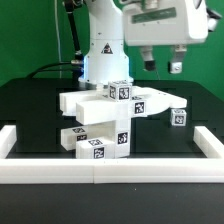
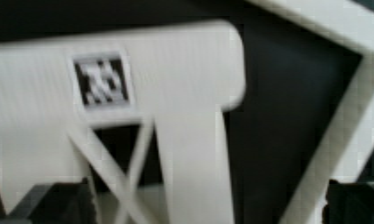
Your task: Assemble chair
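Observation:
The chair parts (image 1: 100, 120) are matte white tagged blocks, stacked and leaning together at the middle of the black table. A tagged cube (image 1: 120, 92) sits on top. A flat piece with crossed braces (image 1: 150, 103) reaches toward the exterior view's right, ending near a small tagged block (image 1: 178, 117). More tagged blocks (image 1: 95, 148) lie at the front. My gripper (image 1: 161, 64) hangs open and empty above the right end of the pile, touching nothing. The wrist view is blurred. It shows a white tagged part (image 2: 100, 78) with crossed braces (image 2: 139, 160) below the spread gripper (image 2: 189, 202).
A long low white border rail (image 1: 110, 170) runs along the front of the table and up both sides. The robot's white base (image 1: 105, 50) stands behind the pile. Black table surface (image 1: 40, 105) lies around the parts.

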Controlling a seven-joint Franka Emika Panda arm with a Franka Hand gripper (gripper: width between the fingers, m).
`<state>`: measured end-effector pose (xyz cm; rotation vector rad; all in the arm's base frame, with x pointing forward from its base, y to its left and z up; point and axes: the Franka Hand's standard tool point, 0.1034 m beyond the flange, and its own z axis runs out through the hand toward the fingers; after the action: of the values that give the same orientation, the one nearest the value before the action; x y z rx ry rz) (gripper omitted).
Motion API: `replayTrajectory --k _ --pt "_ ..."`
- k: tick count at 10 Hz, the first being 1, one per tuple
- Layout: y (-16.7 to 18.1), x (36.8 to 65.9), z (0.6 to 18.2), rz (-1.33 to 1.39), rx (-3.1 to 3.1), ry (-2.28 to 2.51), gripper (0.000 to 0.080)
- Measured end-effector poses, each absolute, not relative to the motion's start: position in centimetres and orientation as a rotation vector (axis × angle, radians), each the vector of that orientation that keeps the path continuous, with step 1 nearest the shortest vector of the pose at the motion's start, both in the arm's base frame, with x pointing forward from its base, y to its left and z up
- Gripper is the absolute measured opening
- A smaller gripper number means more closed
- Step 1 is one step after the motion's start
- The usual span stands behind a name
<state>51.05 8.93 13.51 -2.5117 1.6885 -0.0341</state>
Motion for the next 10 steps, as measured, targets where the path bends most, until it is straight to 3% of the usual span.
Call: replayTrajectory --k 2,7,10 --pt "12.1 49.3 12.7 -0.006 -2.537 1.673 0.0649" --pt "12.9 48.6 12.4 0.001 -2.550 1.672 0.0649" --pt "15.9 45.0 11.5 0.016 -2.629 1.579 0.0649"
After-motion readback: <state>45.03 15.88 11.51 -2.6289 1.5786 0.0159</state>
